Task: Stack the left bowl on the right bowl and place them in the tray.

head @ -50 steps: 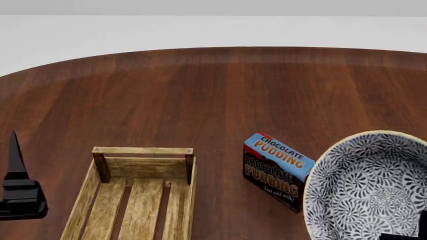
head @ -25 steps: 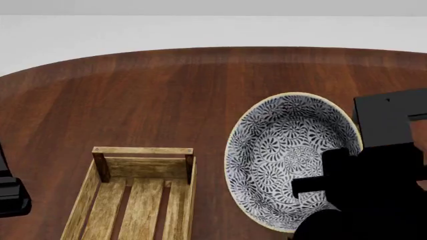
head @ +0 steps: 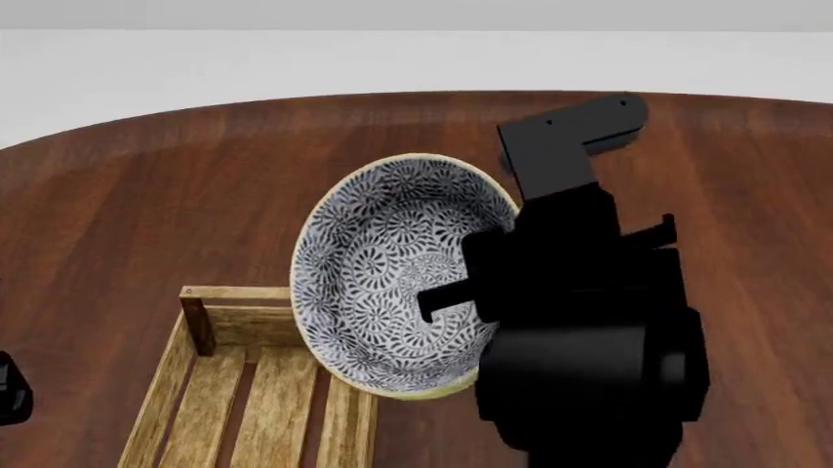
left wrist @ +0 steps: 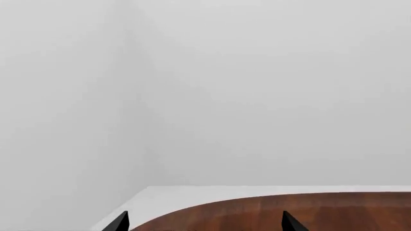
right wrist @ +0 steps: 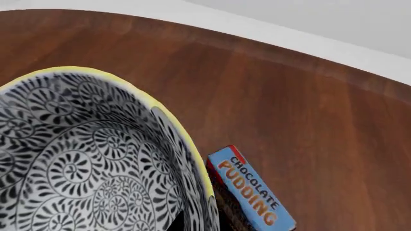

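A blue-and-white patterned bowl (head: 377, 273) with a cream rim hangs tilted in the air, its lower edge over the far right corner of the light wooden tray (head: 248, 293). My right gripper (head: 450, 292) is shut on its right rim. In the right wrist view the bowl (right wrist: 77, 159) fills the left side, and a second rim line just inside suggests a nested bowl. The gripper (right wrist: 192, 224) pinches the wall. My left gripper (left wrist: 205, 226) is open and empty, and only a dark bit of it (head: 8, 390) shows at the head view's left edge.
A blue-and-black chocolate pudding box (right wrist: 250, 192) stands on the brown wooden table (head: 195, 195) beside the bowl; my right arm hides it in the head view. The table's curved far edge (left wrist: 257, 199) meets a white floor.
My right arm has carried the bowl leftward from the right edge to over the tray's far right corner. The left gripper has moved left almost out of the head view.
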### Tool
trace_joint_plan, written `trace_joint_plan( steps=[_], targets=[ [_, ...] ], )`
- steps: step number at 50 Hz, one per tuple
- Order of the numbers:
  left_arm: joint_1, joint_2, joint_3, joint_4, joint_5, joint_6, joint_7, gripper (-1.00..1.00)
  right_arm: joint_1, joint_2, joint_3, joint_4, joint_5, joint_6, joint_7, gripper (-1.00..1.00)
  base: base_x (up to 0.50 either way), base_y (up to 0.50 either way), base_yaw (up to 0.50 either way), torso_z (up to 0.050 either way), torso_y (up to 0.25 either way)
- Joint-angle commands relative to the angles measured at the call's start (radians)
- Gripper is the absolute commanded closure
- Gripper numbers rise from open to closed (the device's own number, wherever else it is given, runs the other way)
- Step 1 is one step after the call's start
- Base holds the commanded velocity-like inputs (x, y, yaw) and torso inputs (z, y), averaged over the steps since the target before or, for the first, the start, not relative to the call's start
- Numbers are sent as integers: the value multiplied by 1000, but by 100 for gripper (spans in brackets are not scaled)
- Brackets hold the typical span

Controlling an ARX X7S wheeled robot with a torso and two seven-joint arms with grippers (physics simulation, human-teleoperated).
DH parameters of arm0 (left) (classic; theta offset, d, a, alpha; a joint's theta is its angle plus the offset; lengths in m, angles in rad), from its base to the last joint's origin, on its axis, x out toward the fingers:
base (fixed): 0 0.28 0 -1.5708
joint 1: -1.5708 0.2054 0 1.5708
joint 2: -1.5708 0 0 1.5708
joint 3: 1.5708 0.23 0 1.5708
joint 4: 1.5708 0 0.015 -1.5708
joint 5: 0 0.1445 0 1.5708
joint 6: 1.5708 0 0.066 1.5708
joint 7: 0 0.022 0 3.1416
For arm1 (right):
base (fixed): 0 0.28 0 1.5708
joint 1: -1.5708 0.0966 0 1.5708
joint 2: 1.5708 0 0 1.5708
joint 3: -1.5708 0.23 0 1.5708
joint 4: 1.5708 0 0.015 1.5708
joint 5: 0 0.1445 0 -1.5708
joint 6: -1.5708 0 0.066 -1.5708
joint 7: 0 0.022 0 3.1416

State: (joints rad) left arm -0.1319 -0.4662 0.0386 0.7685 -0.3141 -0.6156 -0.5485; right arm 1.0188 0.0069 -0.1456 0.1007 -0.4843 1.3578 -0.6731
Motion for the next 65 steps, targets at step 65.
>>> trace_joint_plan(
  steps=[65],
  targets=[
    [26, -17, -48, 4, -24, 20, -18, -100, 410, -7, -1388, 1044, 2107, -756, 424, 100, 0, 0, 0, 0, 1]
  ],
)
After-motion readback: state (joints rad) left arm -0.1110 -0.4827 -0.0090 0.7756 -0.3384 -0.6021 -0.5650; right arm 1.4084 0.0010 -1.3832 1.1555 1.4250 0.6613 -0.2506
